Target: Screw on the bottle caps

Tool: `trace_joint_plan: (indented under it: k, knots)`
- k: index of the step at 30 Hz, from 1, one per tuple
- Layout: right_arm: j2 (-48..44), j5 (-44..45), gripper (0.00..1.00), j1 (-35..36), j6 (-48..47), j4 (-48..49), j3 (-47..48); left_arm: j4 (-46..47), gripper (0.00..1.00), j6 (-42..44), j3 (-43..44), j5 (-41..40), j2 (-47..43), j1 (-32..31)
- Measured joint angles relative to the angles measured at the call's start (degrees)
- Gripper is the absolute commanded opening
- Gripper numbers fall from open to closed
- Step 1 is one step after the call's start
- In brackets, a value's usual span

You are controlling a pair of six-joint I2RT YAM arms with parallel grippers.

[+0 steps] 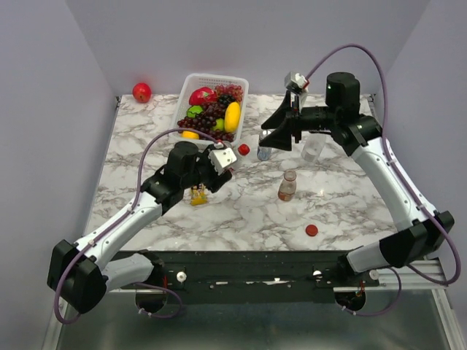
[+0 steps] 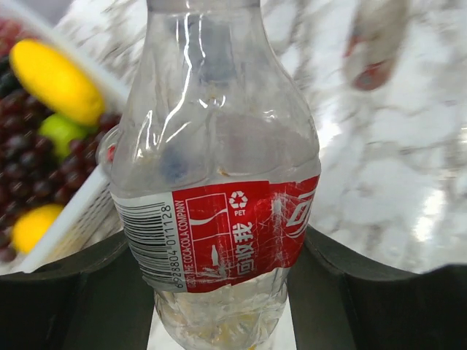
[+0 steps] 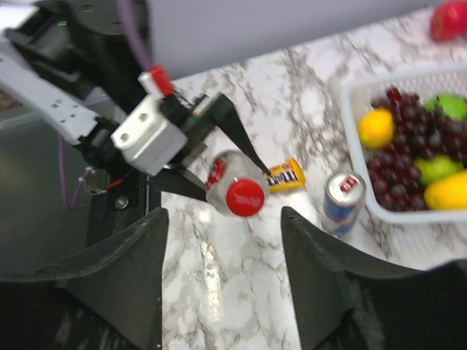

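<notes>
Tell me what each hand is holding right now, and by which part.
The left hand grips a bottle around its labelled lower body; the right hand is open and holds nothing.

Table: white marble-look top with grey veining, filling the middle of the top view. Plain pale grey-lilac walls close it in: back wall at 12 o'clock, left wall at 9 o'clock, right wall at 3 o'clock. Black rail runs along the table's edge at 6 o'clock, dull grey floor below it. Light soft and even; shadows faint.
</notes>
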Motion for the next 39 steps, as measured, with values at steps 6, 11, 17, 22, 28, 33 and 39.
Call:
trace_joint_plan:
  k: [6, 11, 17, 22, 28, 33, 39]
  knots:
    - [-3.1, -7.4, 0.84, 0.5, -1.9, 7.9, -3.9, -1.8, 0.00, -3.7, 6.4, 16.7, 0.4, -0.1]
    - [-1.6, -10.1, 0.80, 0.5, -1.4, 10.9, -5.5, -2.6, 0.00, -4.2, 8.2, 21.8, 1.0, -0.1]
    - [-1.2, -12.3, 0.73, 0.5, 2.2, 15.6, -7.0, -3.6, 0.00, -4.7, 8.5, 24.0, 2.3, 0.0]
    - [-0.7, -15.1, 0.73, 0.5, 7.3, 20.2, -7.6, -3.0, 0.00, -5.8, 8.5, 24.2, 2.7, 0.0]
    - [-0.5, -16.6, 0.73, 0.5, 11.7, 23.4, -8.6, -1.4, 0.00, -7.3, 8.5, 24.2, 3.0, 0.0]
    - [0.0, -16.6, 0.68, 0.5, 13.5, 24.9, -8.9, 0.2, 0.00, -8.6, 8.5, 24.2, 3.0, 0.1]
    - [0.6, -16.6, 0.61, 0.5, 15.2, 26.2, -9.6, 1.2, 0.00, -9.6, 8.5, 24.2, 3.0, 0.1]
